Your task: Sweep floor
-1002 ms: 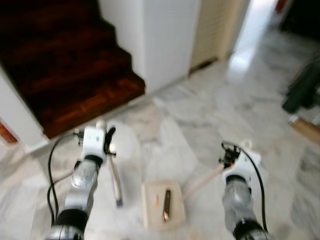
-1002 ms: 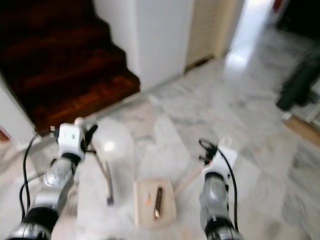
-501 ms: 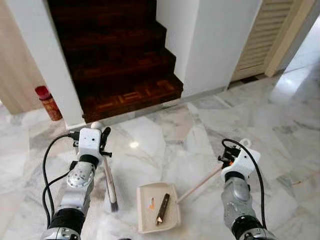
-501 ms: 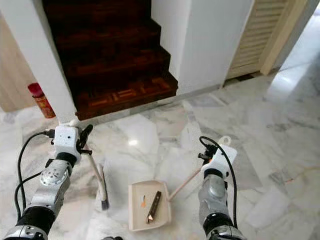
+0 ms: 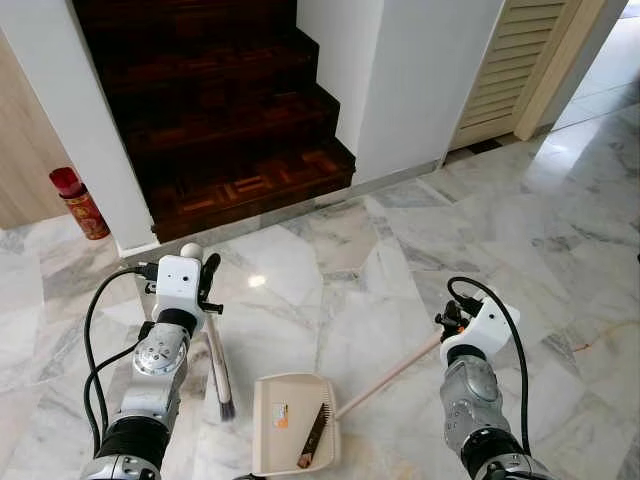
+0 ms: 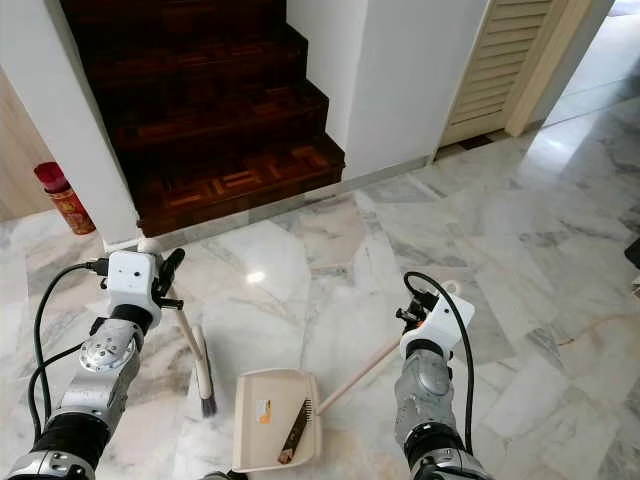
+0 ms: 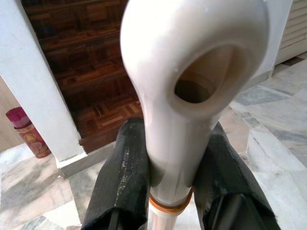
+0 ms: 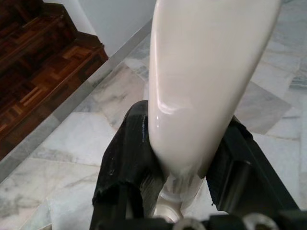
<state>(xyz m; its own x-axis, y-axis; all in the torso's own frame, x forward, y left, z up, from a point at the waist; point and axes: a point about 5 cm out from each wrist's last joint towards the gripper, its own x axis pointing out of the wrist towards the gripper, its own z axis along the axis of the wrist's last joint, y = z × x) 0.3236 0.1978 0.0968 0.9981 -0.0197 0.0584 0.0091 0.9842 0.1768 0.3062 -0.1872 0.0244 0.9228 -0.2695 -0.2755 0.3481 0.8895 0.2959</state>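
I am working with the broom (image 5: 219, 365), which is hanging nearly upright from my left gripper (image 7: 165, 172), its dark bristles touching the marble floor (image 5: 560, 210) just beside the dustpan (image 5: 275, 440). In the left wrist view both black fingers (image 7: 122, 177) are clenching the pale handle right under its looped end, so I am gripping it at the very top. I judge the broom as light and stiff, with smooth plastic that could turn in the pads, so a hold lower on the shaft would be giving me more control over the bristles. My right gripper (image 8: 180, 143) is clamping the end of the dustpan's long handle (image 5: 385, 375), which is slanting down to the pan lying flat on the floor between my arms. A brown stick-like piece (image 5: 312, 440) and an orange scrap (image 5: 280, 417) are lying inside the pan. Beyond them a dark wooden staircase (image 5: 220, 110) is rising between white walls, a red can (image 5: 75, 200) is standing by its left side, and a louvred door (image 5: 510, 70) is showing on the right.
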